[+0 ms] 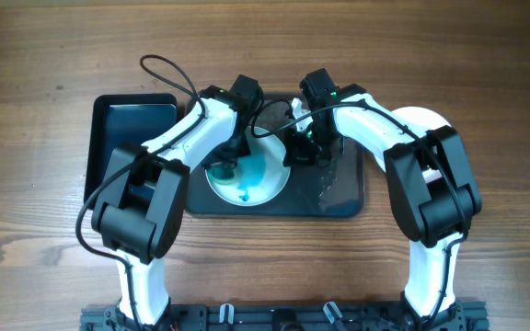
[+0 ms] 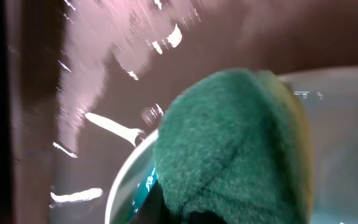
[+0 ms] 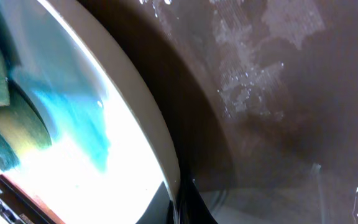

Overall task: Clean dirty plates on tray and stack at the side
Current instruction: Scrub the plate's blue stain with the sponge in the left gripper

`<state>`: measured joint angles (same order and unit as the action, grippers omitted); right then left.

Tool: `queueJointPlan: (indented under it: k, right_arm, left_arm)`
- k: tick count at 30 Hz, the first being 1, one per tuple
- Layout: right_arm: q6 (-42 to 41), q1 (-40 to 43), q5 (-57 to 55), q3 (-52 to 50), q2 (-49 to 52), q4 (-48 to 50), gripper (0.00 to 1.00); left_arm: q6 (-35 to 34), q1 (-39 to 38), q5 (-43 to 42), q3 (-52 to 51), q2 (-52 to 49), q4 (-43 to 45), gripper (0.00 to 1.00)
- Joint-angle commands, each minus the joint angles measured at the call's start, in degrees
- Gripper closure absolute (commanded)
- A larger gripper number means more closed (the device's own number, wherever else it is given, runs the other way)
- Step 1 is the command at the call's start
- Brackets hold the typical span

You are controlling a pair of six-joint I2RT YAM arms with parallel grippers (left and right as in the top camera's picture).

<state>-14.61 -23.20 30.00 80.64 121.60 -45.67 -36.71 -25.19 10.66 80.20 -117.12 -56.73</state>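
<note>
One plate with a blue-teal smear lies on the dark tray; more white plates show at the right, under my right arm. My left gripper is shut on a green and yellow sponge and presses it onto the plate's left part. My right gripper is shut on the plate's right rim, which shows pinched between the dark fingers in the right wrist view. The smeared plate and the sponge also show there.
A smaller glossy black tray lies to the left, touching the dark tray. Wet streaks cover the dark tray's right part, also seen in the right wrist view. Wooden table lies all around.
</note>
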Motion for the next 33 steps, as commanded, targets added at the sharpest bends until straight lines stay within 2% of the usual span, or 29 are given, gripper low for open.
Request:
queueJointPlan:
  k: [1,4,6,11,14,18,20,22,28,33]
  right_arm:
    - [1.1,0.2,0.1,-0.9,1.2,-0.3,0.96]
    - [1.1,0.2,0.1,-0.9,1.2,-0.3,0.96]
    - [1.1,0.2,0.1,-0.9,1.2,-0.3,0.96]
    - [1.1,0.2,0.1,-0.9,1.2,-0.2,0.96]
    - [1.1,0.2,0.1,-0.9,1.2,-0.2,0.96]
    - [1.2,0.2,0.1,-0.9,1.2,-0.3,0.96]
    - [1.2,0.2,0.1,-0.9,1.2,-0.3,0.96]
    - [1.2,0.2,0.1,-0.9,1.2,-0.2,0.96]
    - [1.1,0.2,0.1,-0.9,1.2,-0.2,0.96]
    - [1.4,0.2,0.6,-0.9,1.2,0.1,0.96]
  left_arm:
    - [15.0,0.6,-19.5,-0.9,-1.2,-0.5,0.96]
    - [26.8,0.6,-34.3,-0.9,-1.2,-0.8,0.96]
    - [30.3,0.6,-38.8,-0.9,-1.2,-0.7,0.96]
    - [30.2,1.0,-39.1,-0.9,-1.2,4.8,0.96]
    - [26.0,1.9,-36.8,-0.9,-1.2,10.4,0.96]
    - [13.6,3.3,-20.8,-0.9,-1.2,13.6,0.96]
    - [8.1,3.9,-12.2,-0.8,-1.2,12.6,0.96]
    - [4.0,4.7,-7.0,-0.1,-1.1,10.4,0.96]
    - [3.2,8.2,-6.8,7.3,-1.0,0.6,0.96]
    - [4.3,10.5,-15.1,15.8,-0.8,-10.3,0.96]
